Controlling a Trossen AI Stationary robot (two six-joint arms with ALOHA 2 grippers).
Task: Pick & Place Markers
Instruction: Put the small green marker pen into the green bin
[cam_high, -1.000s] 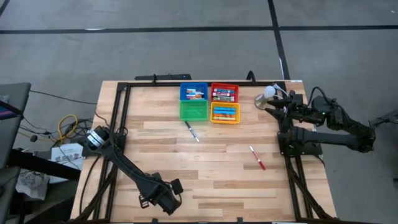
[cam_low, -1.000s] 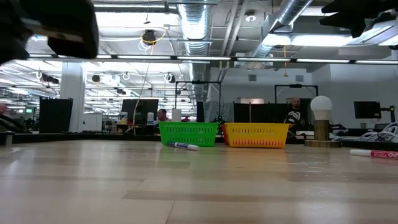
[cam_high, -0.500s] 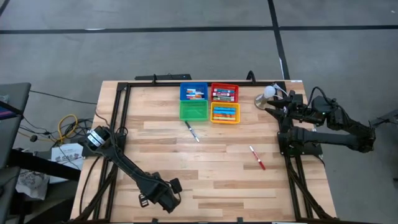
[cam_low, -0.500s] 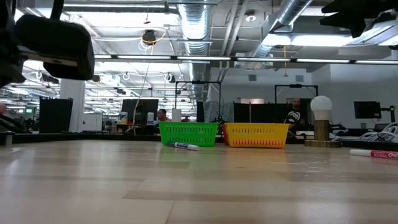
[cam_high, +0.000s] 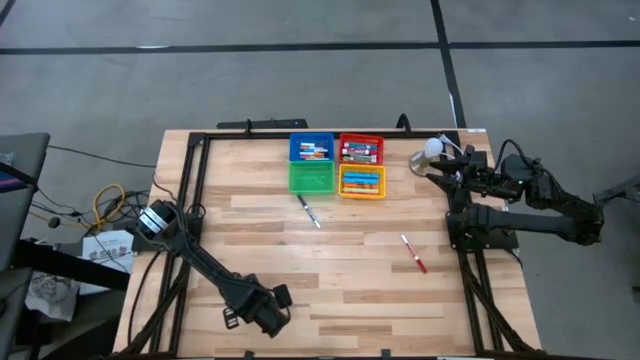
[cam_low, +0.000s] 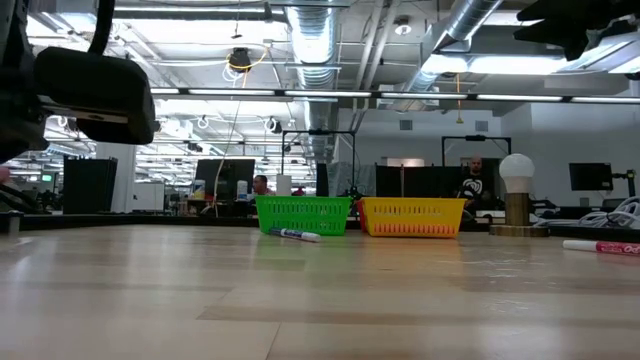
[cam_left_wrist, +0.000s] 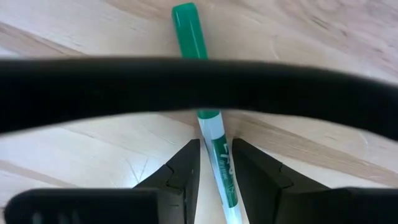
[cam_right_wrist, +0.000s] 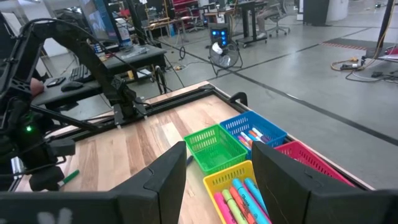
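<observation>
Left gripper (cam_left_wrist: 214, 165): jaws part open over green marker (cam_left_wrist: 205, 102), low over tabletop (cam_left_wrist: 74, 149), cap projecting ahead. Right gripper (cam_right_wrist: 214, 171): jaws released, empty, bins just ahead. Risk: thin barrel if gripped near its tail may pivot or slip when lifted.

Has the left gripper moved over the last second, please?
Yes. In the low view the left gripper has dropped lower.

Four bins (cam_high: 337, 164) crowd the far edge; mostly bare table (cam_high: 350, 290) elsewhere.
</observation>
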